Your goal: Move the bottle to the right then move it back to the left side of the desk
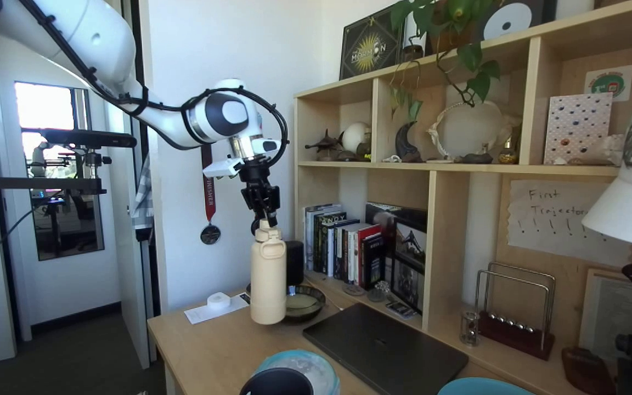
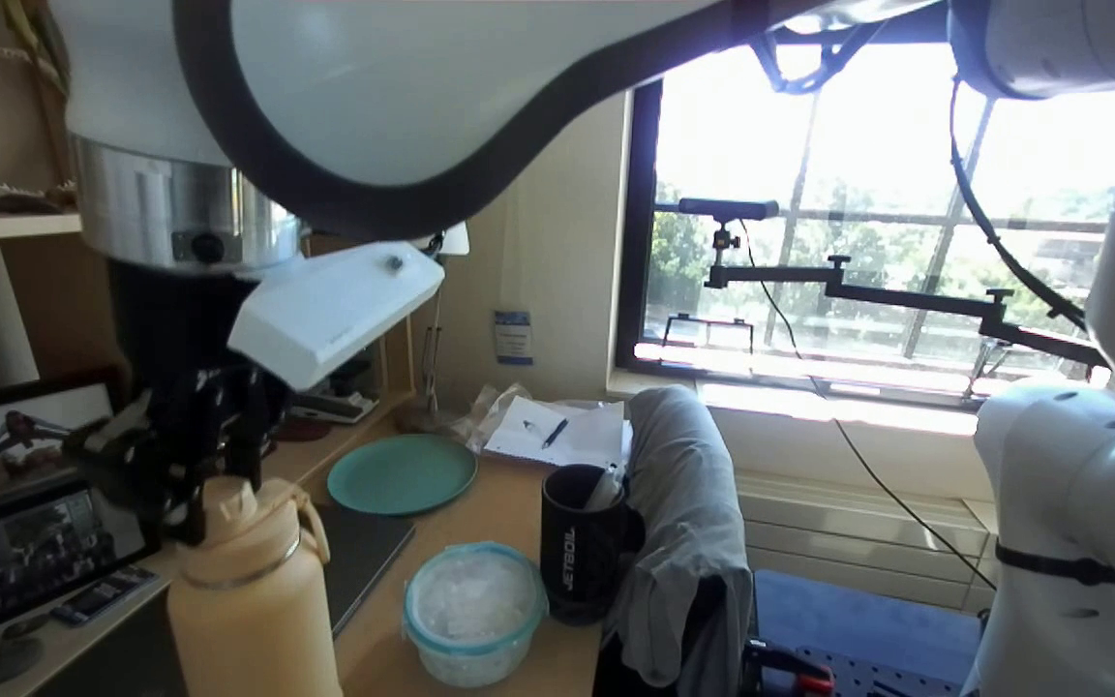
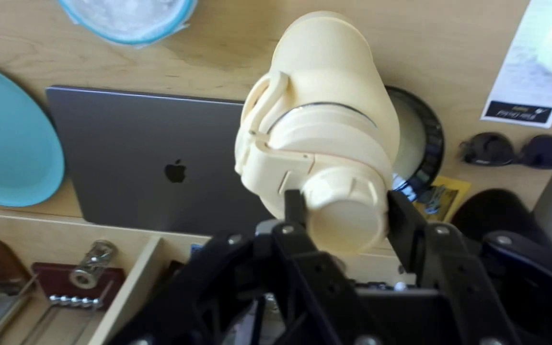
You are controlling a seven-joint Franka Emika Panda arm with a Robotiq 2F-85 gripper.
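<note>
The cream-white bottle (image 1: 268, 282) is near upright at the far end of the wooden desk (image 1: 201, 345), in front of a dark bowl. It also shows in an exterior view (image 2: 253, 629), cut off at the bottom edge, and in the wrist view (image 3: 328, 81). My gripper (image 1: 264, 220) points down from above and is shut on the bottle's cap. In the wrist view the gripper's (image 3: 344, 206) two fingers touch opposite sides of the cap. The base seems slightly above the desk, but I cannot tell for sure. The carry loop is free of the fingers.
A closed dark laptop (image 1: 387, 348) lies beside the bottle. The bowl (image 1: 316, 307) and a dark cylinder (image 1: 295, 263) stand close behind. A blue-lidded container (image 2: 473, 610), black mug (image 2: 577, 552) and teal plate (image 2: 403, 474) are along the desk. A shelf unit (image 1: 431, 230) borders it.
</note>
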